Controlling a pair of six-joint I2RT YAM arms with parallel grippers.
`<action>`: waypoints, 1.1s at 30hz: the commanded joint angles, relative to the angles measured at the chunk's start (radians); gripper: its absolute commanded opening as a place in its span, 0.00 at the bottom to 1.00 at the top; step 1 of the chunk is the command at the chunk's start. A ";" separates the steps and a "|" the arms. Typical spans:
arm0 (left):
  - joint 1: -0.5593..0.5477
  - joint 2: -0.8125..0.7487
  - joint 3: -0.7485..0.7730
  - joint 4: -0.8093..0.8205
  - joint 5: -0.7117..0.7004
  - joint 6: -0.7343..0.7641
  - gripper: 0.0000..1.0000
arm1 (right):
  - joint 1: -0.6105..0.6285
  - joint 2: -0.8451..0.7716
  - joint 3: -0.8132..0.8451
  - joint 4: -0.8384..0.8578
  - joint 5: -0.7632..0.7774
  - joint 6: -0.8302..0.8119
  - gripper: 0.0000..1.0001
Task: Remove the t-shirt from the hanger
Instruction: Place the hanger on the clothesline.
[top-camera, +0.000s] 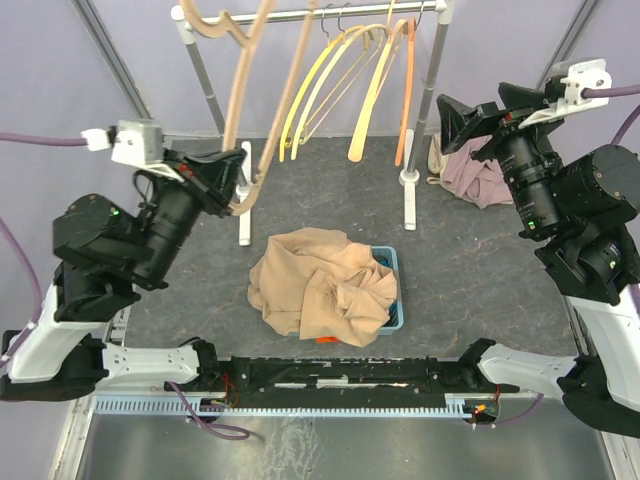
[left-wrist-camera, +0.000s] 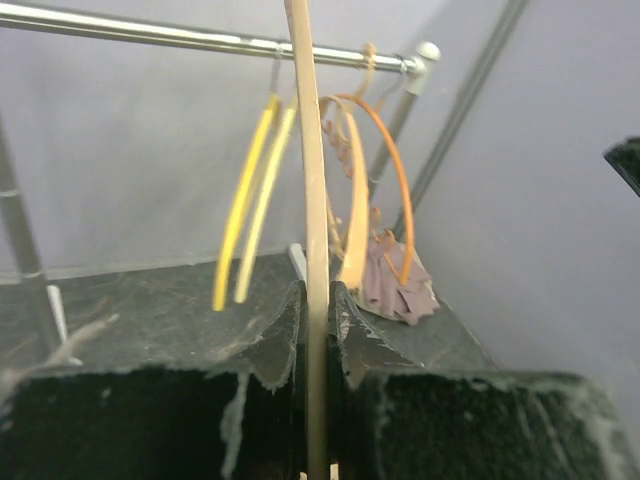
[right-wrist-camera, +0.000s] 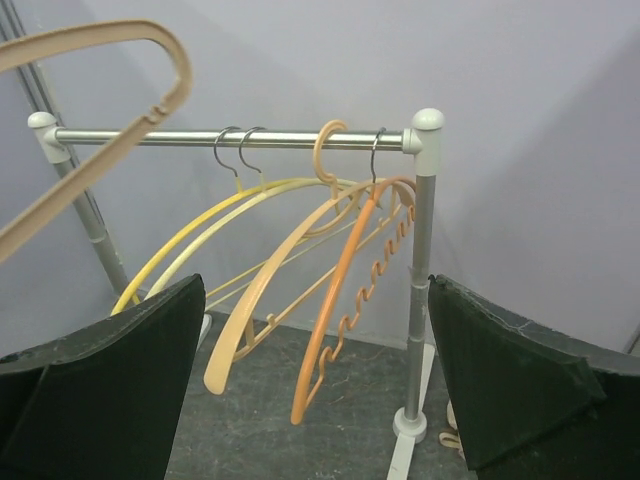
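Observation:
The tan t-shirt (top-camera: 320, 288) lies crumpled on the table, draped over a blue basket (top-camera: 396, 270), off any hanger. My left gripper (top-camera: 238, 185) is shut on the lower end of a bare tan hanger (top-camera: 262, 100), which it holds raised and leaning toward the rack. In the left wrist view the hanger's thin arm (left-wrist-camera: 312, 200) runs up between my clamped fingers (left-wrist-camera: 317, 300). My right gripper (top-camera: 455, 125) is open and empty, raised at the right and facing the rack (right-wrist-camera: 315, 400). The held hanger shows at the top left of the right wrist view (right-wrist-camera: 120, 120).
A clothes rack rail (top-camera: 330, 12) at the back carries yellow hangers (top-camera: 310, 85), a cream hanger and an orange hanger (top-camera: 405, 90). Its right post (top-camera: 408, 180) stands on the mat. A mauve garment (top-camera: 480, 175) lies at the back right.

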 joint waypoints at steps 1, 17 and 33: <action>0.000 -0.032 0.003 0.069 -0.146 0.071 0.03 | -0.002 -0.002 -0.007 0.021 0.051 0.007 0.99; 0.000 -0.104 -0.036 -0.208 -0.092 -0.078 0.03 | 0.000 0.001 -0.010 0.007 0.012 0.036 0.99; 0.000 -0.080 -0.052 -0.385 -0.221 -0.203 0.03 | -0.001 -0.001 -0.017 0.011 0.012 0.037 0.99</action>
